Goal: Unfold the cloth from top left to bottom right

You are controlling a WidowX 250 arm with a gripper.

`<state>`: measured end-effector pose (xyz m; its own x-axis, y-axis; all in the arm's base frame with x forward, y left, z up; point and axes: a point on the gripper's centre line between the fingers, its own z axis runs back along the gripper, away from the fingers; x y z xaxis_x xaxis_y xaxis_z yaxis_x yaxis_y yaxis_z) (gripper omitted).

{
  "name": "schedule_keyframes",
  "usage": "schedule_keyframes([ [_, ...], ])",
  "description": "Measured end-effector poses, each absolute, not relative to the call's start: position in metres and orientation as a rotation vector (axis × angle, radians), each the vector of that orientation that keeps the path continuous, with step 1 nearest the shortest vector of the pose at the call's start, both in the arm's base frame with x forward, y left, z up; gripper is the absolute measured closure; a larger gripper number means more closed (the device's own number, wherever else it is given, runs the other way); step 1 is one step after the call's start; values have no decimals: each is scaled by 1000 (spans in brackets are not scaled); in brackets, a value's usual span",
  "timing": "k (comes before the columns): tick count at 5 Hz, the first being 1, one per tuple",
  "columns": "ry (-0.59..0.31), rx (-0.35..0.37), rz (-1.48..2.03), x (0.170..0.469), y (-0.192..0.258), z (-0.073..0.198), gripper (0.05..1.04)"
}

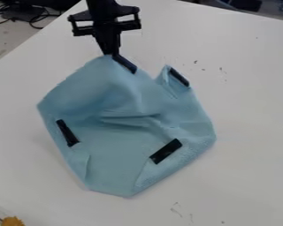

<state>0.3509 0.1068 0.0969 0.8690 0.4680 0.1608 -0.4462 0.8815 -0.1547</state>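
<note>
The gripper (112, 54) hangs down from the top edge, left of centre, and is shut on the upper edge of the light blue cloth (114, 154). That held part rises to a peak beside a black strip. Below it the cloth spreads over the white table, with creases across its middle and folded-in edges at the lower left and lower right. More black strips lie on its left side, its lower right and its upper right corner, which stands up slightly.
The white table (250, 88) carries small dark marks at the upper right and near the bottom. Dark cables (34, 17) lie beyond its edge at the upper left. An orange-yellow object (13, 221) is at the bottom left corner.
</note>
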Motion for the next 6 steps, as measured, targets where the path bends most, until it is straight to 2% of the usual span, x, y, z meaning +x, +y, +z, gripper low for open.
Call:
schedule_keyframes([
  [1, -196, -176, 609, 356, 150, 61, 1030],
  [2, -218, -166, 632, 366, 167, 47, 1030],
  [3, -251, -122, 680, 370, 191, 52, 1030],
  [4, -275, -108, 725, 364, 206, 49, 1030],
  [6, -295, -68, 782, 355, 217, 38, 1031],
])
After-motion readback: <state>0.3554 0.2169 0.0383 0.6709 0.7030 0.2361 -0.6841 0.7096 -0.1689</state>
